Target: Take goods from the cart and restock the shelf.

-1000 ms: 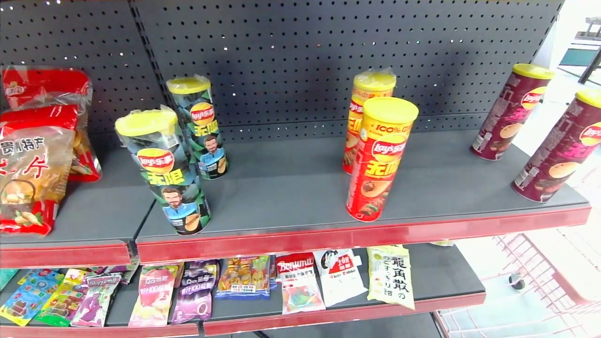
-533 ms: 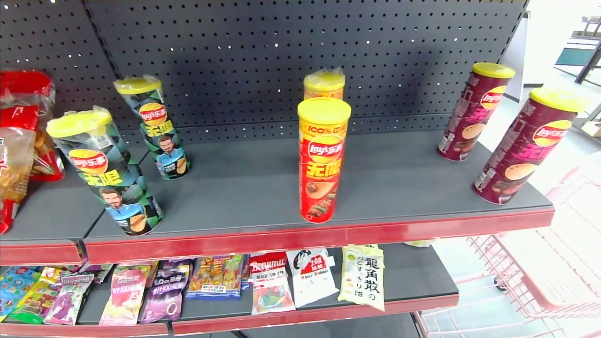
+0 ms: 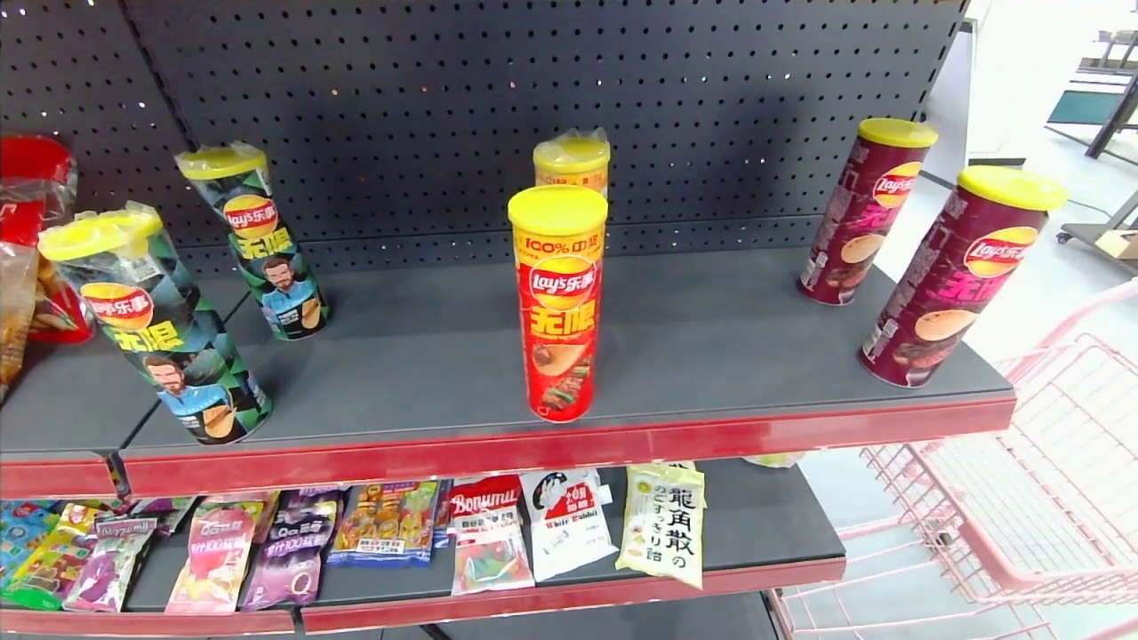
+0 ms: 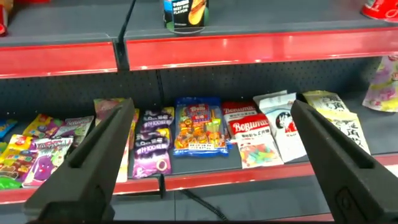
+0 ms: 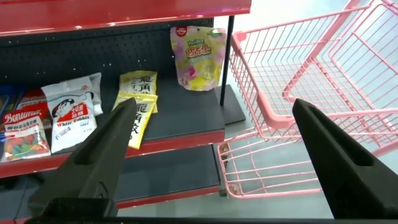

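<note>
Cart (image 3: 997, 569) stands low, just beside the right end of the shelf (image 3: 711, 329), with its wire basket in front of the right claw (image 5: 214, 102), whose fingers are spread with nothing between them. The left claw (image 4: 212, 104) is likewise spread and empty, facing the packets (image 4: 193, 127) on the lower level. Hazards: a claw lowered into the basket may catch a finger in the wire mesh and shift the cart, and an arm raised to the upper level may strike the red can (image 3: 558, 302) or the maroon can (image 3: 956, 280), both standing near the front lip, and tip them off.
</note>
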You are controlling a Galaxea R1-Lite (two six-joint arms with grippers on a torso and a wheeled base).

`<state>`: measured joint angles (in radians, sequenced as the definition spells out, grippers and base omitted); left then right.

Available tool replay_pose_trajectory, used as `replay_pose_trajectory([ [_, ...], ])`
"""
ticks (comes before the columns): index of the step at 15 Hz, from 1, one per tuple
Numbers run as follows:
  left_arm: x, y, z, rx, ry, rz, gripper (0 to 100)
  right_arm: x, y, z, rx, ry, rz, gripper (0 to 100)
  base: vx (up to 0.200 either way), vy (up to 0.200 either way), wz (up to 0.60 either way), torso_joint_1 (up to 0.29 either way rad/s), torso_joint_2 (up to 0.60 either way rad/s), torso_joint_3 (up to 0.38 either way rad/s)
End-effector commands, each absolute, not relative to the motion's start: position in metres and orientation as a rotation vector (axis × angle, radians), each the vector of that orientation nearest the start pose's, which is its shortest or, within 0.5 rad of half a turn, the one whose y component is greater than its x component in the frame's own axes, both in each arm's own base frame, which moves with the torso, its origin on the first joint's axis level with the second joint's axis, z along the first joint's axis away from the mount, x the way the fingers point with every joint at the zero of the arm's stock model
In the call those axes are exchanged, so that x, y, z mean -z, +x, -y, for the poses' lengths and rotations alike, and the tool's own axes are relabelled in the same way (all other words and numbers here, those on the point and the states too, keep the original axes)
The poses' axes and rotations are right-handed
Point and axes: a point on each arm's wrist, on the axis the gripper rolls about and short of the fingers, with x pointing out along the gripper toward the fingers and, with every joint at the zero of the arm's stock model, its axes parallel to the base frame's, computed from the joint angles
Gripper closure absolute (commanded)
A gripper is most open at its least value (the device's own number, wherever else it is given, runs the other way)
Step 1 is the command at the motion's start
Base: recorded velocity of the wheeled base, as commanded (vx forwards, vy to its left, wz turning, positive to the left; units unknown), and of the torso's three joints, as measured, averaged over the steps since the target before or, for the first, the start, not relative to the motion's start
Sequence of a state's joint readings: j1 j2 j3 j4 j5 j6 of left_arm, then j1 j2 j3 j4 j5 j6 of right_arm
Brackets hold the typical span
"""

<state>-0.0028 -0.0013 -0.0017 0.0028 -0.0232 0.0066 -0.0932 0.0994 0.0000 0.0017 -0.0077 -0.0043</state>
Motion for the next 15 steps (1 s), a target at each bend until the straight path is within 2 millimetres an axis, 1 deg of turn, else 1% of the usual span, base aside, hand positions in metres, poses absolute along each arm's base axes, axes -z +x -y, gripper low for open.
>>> replay_pose_trajectory([
  [1, -0.0756, -0.0229, 0.0004, 0.026, 0.006, -0.001, 0, -0.0772, -0.0151, -0.0012, 0.101, 0.000, -0.101, 0, 0.000, 0.000, 0.00, 0.000, 0.00, 0.000],
  [3, -0.0756, -0.0229, 0.0004, 0.026, 0.006, -0.001, 0, -0.0772, -0.0151, -0.0012, 0.101, 0.000, -0.101, 0, 0.000, 0.000, 0.00, 0.043, -0.09, -0.052],
  [11, -0.0756, -0.0229, 0.0004, 0.025, 0.008, -0.001, 0, -0.0772, -0.0151, -0.0012, 0.101, 0.001, -0.101, 0, 0.000, 0.000, 0.00, 0.151, -0.36, -0.213],
  [15, -0.0754, -0.0229, 0.0004, 0.025, 0.008, -0.003, 0, -0.0772, -0.0151, -0.0012, 0.103, 0.001, -0.101, 0, 0.000, 0.000, 0.00, 0.014, -0.04, -0.018],
])
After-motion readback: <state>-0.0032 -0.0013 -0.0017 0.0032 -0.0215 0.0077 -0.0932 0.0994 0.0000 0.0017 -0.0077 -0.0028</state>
